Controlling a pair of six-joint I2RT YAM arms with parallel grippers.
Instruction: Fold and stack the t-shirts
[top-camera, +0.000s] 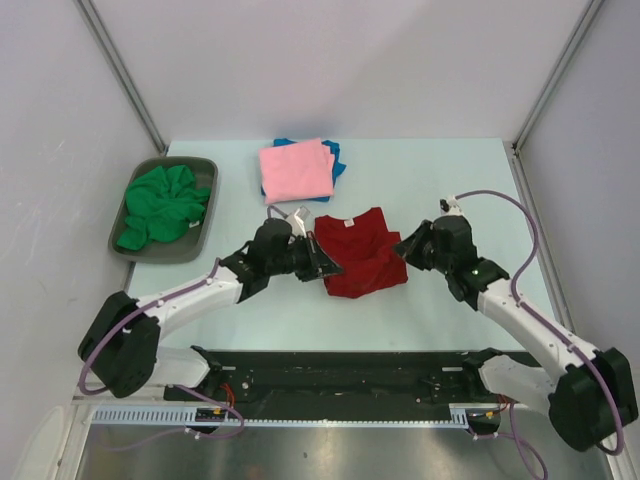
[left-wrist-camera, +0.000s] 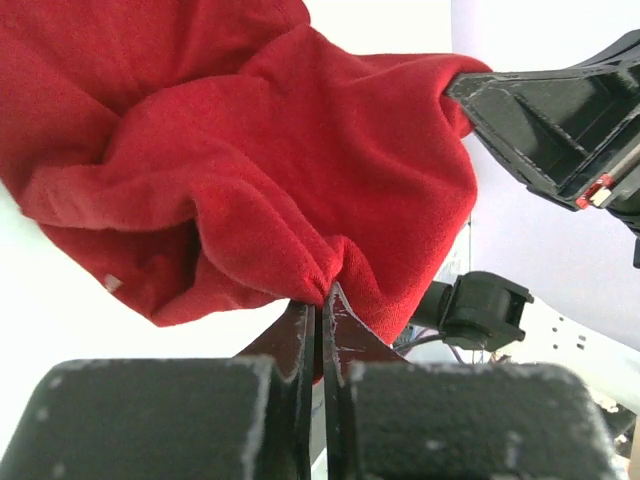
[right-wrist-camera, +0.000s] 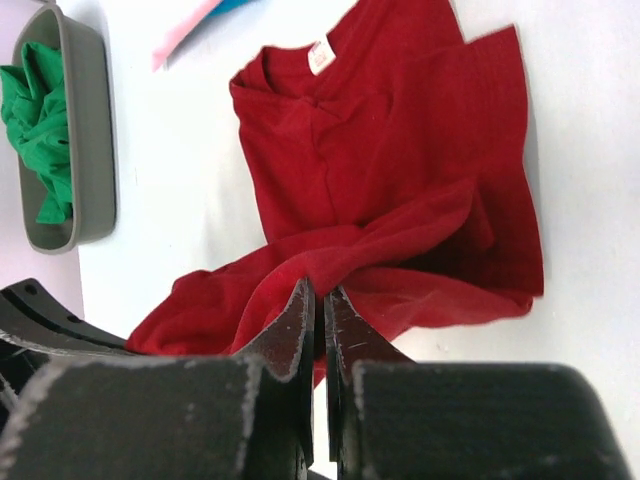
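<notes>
A dark red t-shirt (top-camera: 358, 250) lies mid-table, its collar and white tag (right-wrist-camera: 322, 56) toward the back. Its near hem is lifted and bunched between both arms. My left gripper (top-camera: 328, 268) is shut on the hem's left end, with red cloth (left-wrist-camera: 300, 170) pinched at the fingertips. My right gripper (top-camera: 402, 249) is shut on the hem's right end (right-wrist-camera: 330, 265). A folded pink t-shirt (top-camera: 295, 170) rests on a blue one (top-camera: 333, 153) at the back. The green t-shirt (top-camera: 162, 203) is crumpled in a grey tray (top-camera: 201, 240).
The grey tray stands at the table's left edge, also seen in the right wrist view (right-wrist-camera: 90, 150). Grey walls enclose the table on the left, back and right. A black rail (top-camera: 340, 385) carries the arm bases along the near edge.
</notes>
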